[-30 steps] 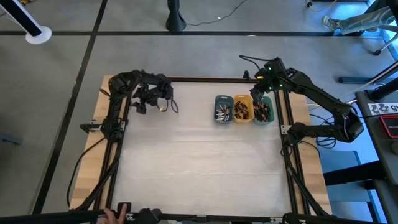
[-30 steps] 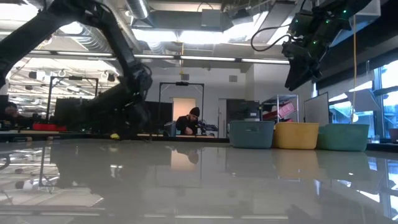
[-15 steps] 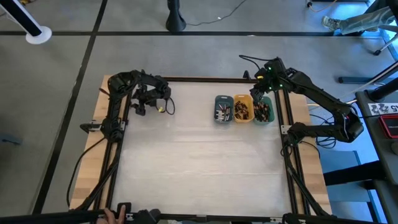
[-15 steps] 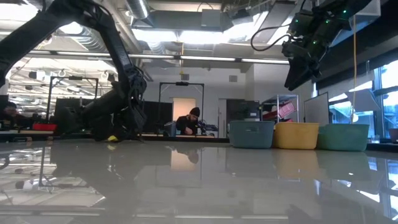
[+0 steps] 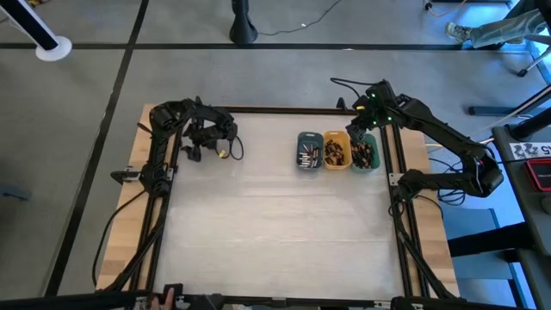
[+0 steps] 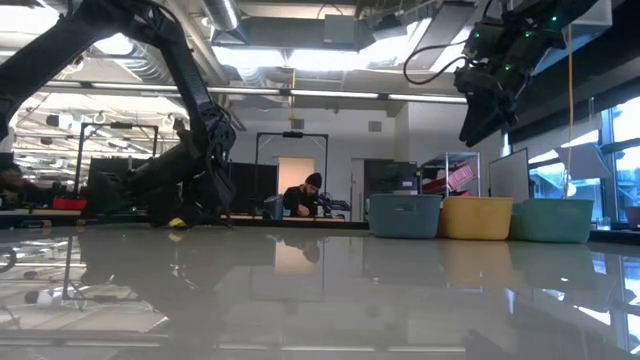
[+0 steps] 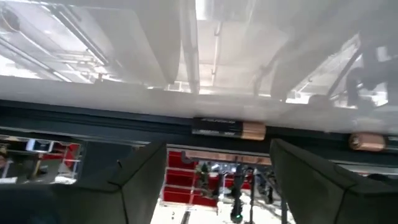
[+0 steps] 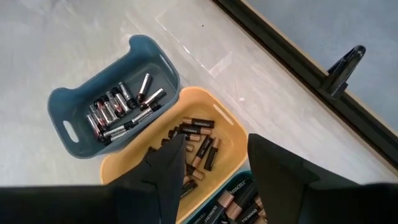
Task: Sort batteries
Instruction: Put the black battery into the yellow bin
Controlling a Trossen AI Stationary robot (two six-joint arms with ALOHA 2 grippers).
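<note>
My left pincer (image 7: 211,171) is spread, empty; a battery (image 7: 228,129) lies dead ahead against the table's left rail, long axis crosswise to my fingers (image 7: 146,177). My right pincer (image 8: 214,163) waits parted above the trays (image 8: 230,134).

Left pincer (image 5: 225,145) dipped slightly toward the table.

Grey floor (image 5: 77,103) crossed by dark lines surrounds the desk (image 5: 275,232); ceiling lights (image 6: 300,60) glare overhead, a seated person (image 6: 305,198) beyond.
</note>
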